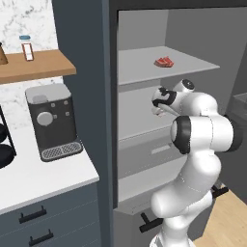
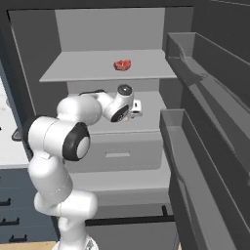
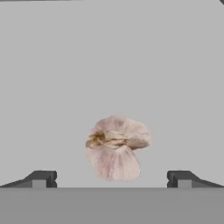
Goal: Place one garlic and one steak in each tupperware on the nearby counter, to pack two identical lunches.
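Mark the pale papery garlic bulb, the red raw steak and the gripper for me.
Pale papery garlic bulb (image 3: pixel 116 148), hand view, centre of the bulb.
Red raw steak (image 2: pixel 122 64), right base view, middle of the meat.
Gripper (image 3: pixel 111 178), hand view, midway between the open jaws.

A papery, pinkish-white garlic bulb (image 3: pixel 116 147) lies on a smooth matt grey shelf (image 3: pixel 109 57); a marbled red raw steak (image 1: pixel 164 61) nearby; warm wooden wall shelf (image 1: pixel 36 66) looks satin
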You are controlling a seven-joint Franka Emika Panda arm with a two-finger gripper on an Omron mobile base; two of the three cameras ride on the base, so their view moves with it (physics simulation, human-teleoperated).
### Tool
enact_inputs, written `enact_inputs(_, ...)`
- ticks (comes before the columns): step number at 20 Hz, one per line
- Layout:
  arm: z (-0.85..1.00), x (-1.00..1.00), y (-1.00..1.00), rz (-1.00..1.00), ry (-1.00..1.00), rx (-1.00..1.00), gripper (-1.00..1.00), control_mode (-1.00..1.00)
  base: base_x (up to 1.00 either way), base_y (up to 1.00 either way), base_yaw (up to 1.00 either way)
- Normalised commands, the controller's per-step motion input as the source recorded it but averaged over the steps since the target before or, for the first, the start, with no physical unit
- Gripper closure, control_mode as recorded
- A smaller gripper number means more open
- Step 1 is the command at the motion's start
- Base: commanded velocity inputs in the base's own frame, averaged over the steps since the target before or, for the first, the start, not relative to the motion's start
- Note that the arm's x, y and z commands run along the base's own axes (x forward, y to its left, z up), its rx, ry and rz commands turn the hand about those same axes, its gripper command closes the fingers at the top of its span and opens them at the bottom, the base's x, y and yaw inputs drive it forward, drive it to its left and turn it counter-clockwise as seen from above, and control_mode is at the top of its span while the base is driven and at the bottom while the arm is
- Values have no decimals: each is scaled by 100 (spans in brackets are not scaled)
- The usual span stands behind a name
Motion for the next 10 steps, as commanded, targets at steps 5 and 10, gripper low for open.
enact_inputs(5,-7,1,0,0,0,0,-100,-100,0,0,0)
enact_inputs(10,-11,3,9,0,0,0,-100,-100,0,0,0)
